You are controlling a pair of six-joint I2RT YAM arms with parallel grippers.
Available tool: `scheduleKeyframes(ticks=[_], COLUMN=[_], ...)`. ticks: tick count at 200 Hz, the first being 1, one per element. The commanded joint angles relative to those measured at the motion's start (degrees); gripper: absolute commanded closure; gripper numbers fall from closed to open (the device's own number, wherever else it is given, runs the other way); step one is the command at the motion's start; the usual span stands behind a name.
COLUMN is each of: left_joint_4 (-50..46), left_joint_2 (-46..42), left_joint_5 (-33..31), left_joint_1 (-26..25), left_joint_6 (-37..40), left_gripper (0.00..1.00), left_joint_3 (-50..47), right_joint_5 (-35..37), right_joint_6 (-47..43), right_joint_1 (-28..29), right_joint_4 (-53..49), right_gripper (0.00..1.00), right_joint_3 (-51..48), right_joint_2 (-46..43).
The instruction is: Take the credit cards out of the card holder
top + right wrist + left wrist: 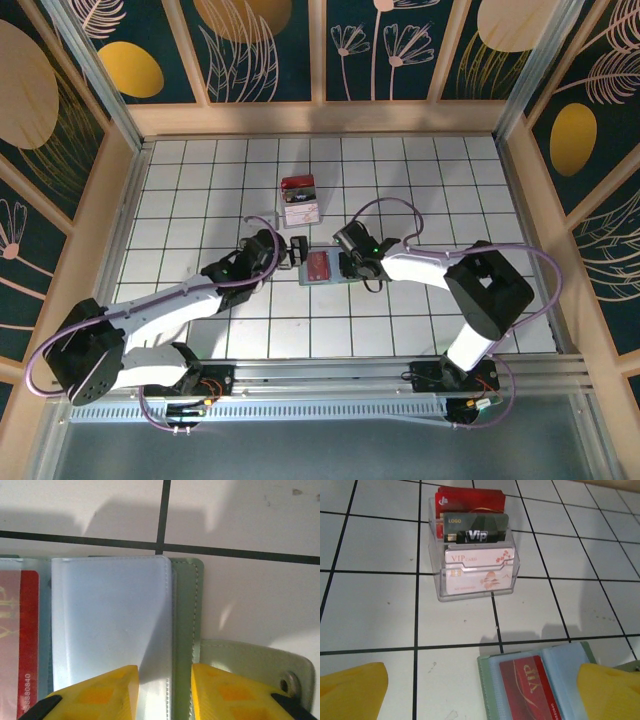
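The card holder (pixel 320 268) lies open and flat on the tiled table, pale green outside with clear blue-grey sleeves. A red VIP credit card (pixel 530 692) sits in its left sleeve, and its edge (pixel 27 630) also shows in the right wrist view. My left gripper (pixel 293 250) hovers wide open over the holder's left edge (pixel 490 690), with nothing between its yellow fingers (pixel 355 692). My right gripper (pixel 165 690) is down at the holder's right side, its jaws a narrow gap apart. They straddle the green stitched border (pixel 185 605), one finger over the empty clear sleeve, the other over the snap tab (pixel 250 660).
A clear plastic card stand (pixel 475 555) holding red, dark and pink VIP cards stands one tile beyond the holder, seen as a red-topped block (pixel 299 200) from above. Wooden walls enclose the white tiled floor (pixel 450 190).
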Motion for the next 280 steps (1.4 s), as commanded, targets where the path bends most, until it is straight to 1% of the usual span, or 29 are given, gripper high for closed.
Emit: scheduleKeyframes(ticks=[1, 20, 54, 79, 92, 99, 102, 122, 138, 156, 201, 231, 280], left_joint_4=[-3.64, -4.66, -3.77, -1.37, -1.02, -1.32, -1.44, -2.21, -1.51, -0.12, 1.53, 1.53, 0.00], left_joint_2=[2.11, 3.85, 7.16, 8.88, 9.80, 10.50, 10.73, 13.16, 14.88, 16.36, 18.95, 20.46, 22.61], left_joint_5=[-5.92, -6.42, -5.46, -4.45, -4.33, -4.53, -4.58, -4.16, -2.28, 0.17, 3.61, 4.49, 4.87], left_joint_1=[-2.67, -4.11, -6.00, -6.02, -6.07, -6.01, -6.00, -5.85, -5.27, -4.19, -1.62, -0.49, -0.55], left_joint_6=[-2.23, -4.08, -7.01, -11.33, -13.02, -13.65, -13.98, -15.07, -15.18, -15.63, -15.34, -15.39, -14.65], left_gripper=[0.06, 0.07, 0.16, 0.23, 0.24, 0.26, 0.26, 0.26, 0.26, 0.26, 0.27, 0.27, 0.27], left_joint_3=[2.45, 2.44, 1.67, -0.16, -0.49, -0.30, -0.21, 0.62, 1.11, 1.21, 1.47, 1.30, 2.22], right_joint_5=[0.22, 0.22, -0.61, -5.64, -8.52, -8.77, -10.37, -13.68, -15.44, -16.45, -18.48, -19.75, -21.90], right_joint_6=[0.08, 1.07, 3.43, 5.37, 6.34, 6.87, 7.05, 7.98, 8.31, 8.36, 8.53, 8.75, 8.98], right_joint_1=[0.16, 0.20, 0.22, 0.13, 0.05, -0.08, -0.16, -0.64, -0.92, -1.09, -1.28, -1.39, -1.98], right_joint_4=[-2.66, -3.35, -3.96, -1.59, 0.45, 1.49, 1.91, 4.28, 5.47, 5.72, 7.07, 7.99, 9.66], right_gripper=[0.66, 0.66, 0.68, 0.71, 0.73, 0.73, 0.74, 0.75, 0.76, 0.76, 0.77, 0.78, 0.78], right_joint_3=[1.44, 2.03, 3.01, 2.72, 2.22, 2.06, 1.95, 1.56, 1.58, 1.93, 1.84, 1.74, 1.39], right_joint_2=[-4.21, -6.66, -8.90, -8.84, -8.28, -8.04, -7.77, -6.78, -5.90, -4.74, -2.64, -1.09, 1.16])
